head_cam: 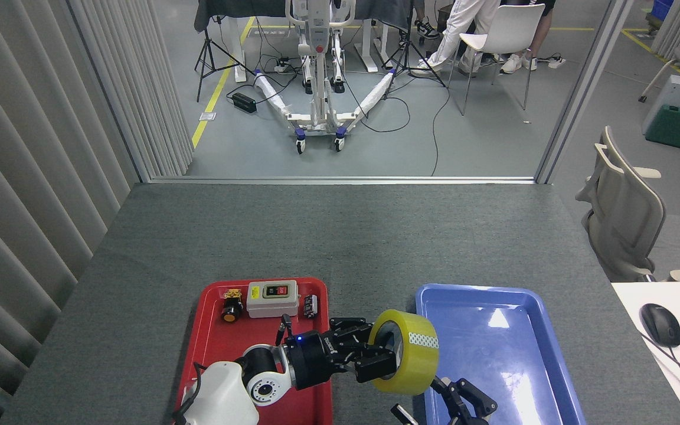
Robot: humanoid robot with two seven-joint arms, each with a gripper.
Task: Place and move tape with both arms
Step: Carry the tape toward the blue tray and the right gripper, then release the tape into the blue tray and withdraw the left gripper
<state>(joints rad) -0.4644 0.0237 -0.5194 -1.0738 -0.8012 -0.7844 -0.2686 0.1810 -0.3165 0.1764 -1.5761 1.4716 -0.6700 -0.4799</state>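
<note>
The left arm (222, 398) has a glossy white rounded shell, a thin black cable looping at its side, and a white wrist joint with a round grey disc. Its left gripper (378, 360) is black, with white lettering and a small blue light (lit). The right gripper (458, 404) is black, angular, jointed.
</note>
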